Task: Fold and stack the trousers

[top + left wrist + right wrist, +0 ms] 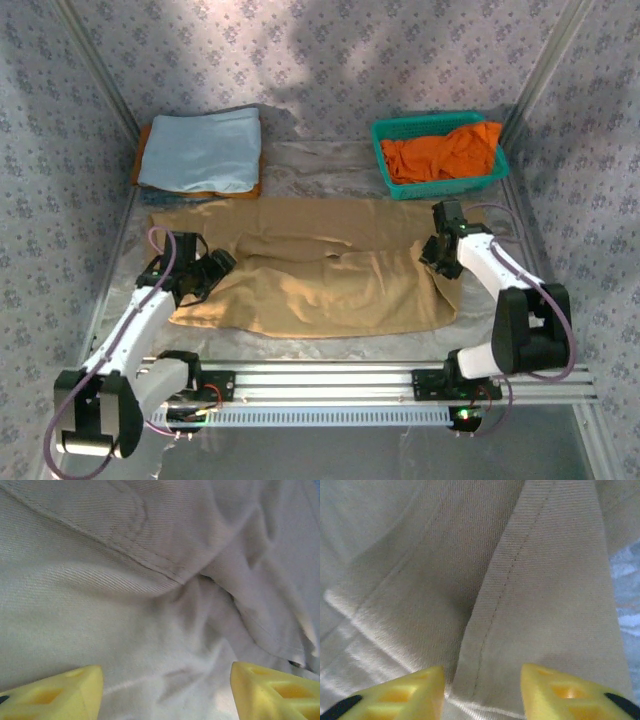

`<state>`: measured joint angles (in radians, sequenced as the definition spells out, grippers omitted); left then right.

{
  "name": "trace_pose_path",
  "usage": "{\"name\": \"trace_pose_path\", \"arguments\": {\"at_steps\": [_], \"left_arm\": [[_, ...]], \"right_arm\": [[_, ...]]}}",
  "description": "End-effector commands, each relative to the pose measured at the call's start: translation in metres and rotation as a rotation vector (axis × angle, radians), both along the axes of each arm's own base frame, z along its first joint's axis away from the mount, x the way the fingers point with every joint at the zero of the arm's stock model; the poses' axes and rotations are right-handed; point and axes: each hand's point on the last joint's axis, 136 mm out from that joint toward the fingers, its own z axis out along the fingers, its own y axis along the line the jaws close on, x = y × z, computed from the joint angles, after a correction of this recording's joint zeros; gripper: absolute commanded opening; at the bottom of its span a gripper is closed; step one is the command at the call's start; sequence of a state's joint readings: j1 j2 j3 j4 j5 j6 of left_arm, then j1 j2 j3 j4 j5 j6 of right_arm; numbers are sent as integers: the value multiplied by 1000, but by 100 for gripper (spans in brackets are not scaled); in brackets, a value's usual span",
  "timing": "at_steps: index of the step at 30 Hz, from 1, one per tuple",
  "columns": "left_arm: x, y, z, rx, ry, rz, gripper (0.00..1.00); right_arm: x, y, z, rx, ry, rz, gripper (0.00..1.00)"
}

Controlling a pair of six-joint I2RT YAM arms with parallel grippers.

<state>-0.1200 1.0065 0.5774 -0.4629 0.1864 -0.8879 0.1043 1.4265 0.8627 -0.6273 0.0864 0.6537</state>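
Note:
The tan trousers [320,280] lie spread flat across the middle of the table, with a layer folded over along the near side. My left gripper [208,272] is at the cloth's left end. Its yellow fingers [65,690] stand wide apart, open, over wrinkled fabric [100,590] with nothing pinched. My right gripper [433,252] is at the right end of the trousers. It is open too, and its fingertips [560,690] sit on either side of a stitched hem edge [555,580] that lies between and under them.
A folded light blue cloth [203,150] rests at the back left on something orange. A green basket [450,188] with an orange garment [445,155] stands at the back right. A metal rail [330,378] runs along the near edge. Patterned walls close in both sides.

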Motion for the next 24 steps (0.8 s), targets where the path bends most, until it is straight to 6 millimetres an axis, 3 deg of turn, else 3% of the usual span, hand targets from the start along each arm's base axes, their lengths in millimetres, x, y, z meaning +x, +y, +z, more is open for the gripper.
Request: {"name": "trace_pose_path", "arguments": {"at_steps": [1, 4, 7, 14, 20, 22, 24], "left_arm": [[18, 4, 1, -2, -59, 27, 67], [21, 4, -2, 1, -48, 18, 67], [23, 5, 0, 0, -53, 15, 65], [30, 2, 7, -17, -77, 5, 61], [32, -2, 8, -36, -85, -6, 59], [31, -2, 8, -35, -80, -10, 59], [29, -1, 7, -31, -74, -11, 60]], "right_arm": [[-3, -6, -18, -4, 49, 25, 34], [-7, -7, -20, -6, 57, 12, 15], [-8, -17, -7, -39, 18, -15, 0], [-37, -67, 39, -91, -85, -237, 0], [-83, -134, 71, -111, -175, -581, 0], [-94, -151, 82, -122, -217, -680, 34], [-102, -164, 96, -160, -254, -751, 49]]}}
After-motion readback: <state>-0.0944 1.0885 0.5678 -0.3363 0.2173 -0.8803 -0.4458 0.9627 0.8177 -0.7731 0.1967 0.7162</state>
